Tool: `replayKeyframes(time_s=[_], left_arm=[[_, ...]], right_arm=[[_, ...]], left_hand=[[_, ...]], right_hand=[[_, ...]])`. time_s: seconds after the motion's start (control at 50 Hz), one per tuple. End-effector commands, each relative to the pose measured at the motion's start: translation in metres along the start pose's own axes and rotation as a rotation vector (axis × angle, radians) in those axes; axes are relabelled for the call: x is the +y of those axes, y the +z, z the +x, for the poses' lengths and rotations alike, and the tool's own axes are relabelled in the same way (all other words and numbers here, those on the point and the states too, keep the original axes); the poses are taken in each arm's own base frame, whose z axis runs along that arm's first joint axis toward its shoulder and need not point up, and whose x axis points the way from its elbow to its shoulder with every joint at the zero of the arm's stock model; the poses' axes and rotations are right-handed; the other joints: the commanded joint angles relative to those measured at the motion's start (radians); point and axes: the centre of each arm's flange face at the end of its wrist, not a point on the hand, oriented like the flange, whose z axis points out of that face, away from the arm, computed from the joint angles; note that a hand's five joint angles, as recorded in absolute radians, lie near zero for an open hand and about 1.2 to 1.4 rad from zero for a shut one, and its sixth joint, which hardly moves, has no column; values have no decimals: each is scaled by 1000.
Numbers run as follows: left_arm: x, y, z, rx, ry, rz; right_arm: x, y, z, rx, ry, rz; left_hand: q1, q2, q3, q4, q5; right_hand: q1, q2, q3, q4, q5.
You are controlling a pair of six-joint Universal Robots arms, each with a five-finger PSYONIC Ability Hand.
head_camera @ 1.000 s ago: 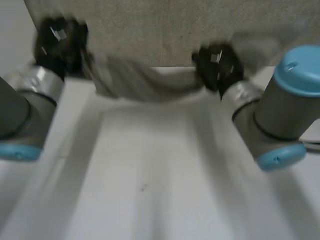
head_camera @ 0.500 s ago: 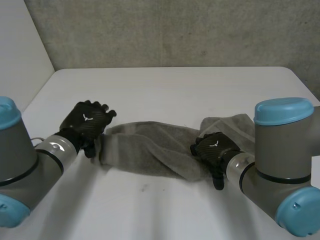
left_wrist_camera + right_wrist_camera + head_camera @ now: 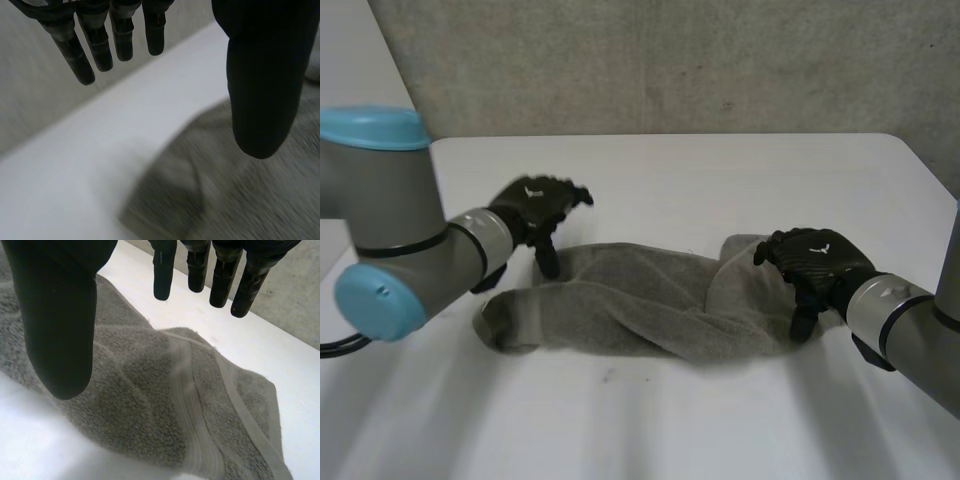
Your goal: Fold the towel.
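Note:
A grey towel (image 3: 640, 305) lies on the white table (image 3: 720, 180) as a long, twisted, crumpled strip running left to right. My left hand (image 3: 535, 205) hovers over the far edge of its left part, open, fingers straight and thumb apart. In the left wrist view the towel (image 3: 240, 200) lies beneath the thumb of the left hand (image 3: 262, 75), with nothing held. My right hand (image 3: 810, 262) hangs over the towel's right end, open. In the right wrist view the right hand (image 3: 57, 315) spreads above the towel's banded hem (image 3: 190, 405) without touching it.
A grey concrete wall (image 3: 670, 60) stands behind the table's far edge. Bare tabletop (image 3: 620, 420) stretches in front of the towel and behind it. My left arm (image 3: 390, 230) reaches in over the table's left side.
Both hands have let go of the towel and opened. The towel, held up between them a second ago, now lies on the table. The left hand moved farther in, the right hand moved right.

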Motion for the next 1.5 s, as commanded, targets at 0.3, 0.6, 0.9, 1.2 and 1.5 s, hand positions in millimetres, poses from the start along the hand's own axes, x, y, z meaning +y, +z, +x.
replayKeyframes(time_s=[0.3, 0.6, 0.9, 1.2, 1.5], left_arm=[[44, 12, 19, 18, -64, -311], [-26, -70, 37, 3, 6, -32], [-42, -131, 41, -35, 27, 141], [-41, -155, 44, -45, 32, 189], [-49, -142, 31, -100, 33, 252]], right_arm=[[7, 28, 34, 27, -55, -19], [-32, 68, 45, -88, -61, 25], [-22, 83, 36, -217, -58, -69], [1, 128, 7, -278, -90, -60], [3, 140, 4, -205, -132, -31]], left_hand=[[1124, 1123, 1124, 1124, 1124], [1124, 1123, 1124, 1124, 1124], [1124, 1123, 1124, 1124, 1124], [1124, 1123, 1124, 1124, 1124], [1124, 1123, 1124, 1124, 1124]], right_hand=[[-125, -85, -60, -77, -85], [-125, -85, -60, -77, -85], [-125, -85, -60, -77, -85], [210, 250, 275, 258, 249], [937, 976, 1001, 985, 976]])
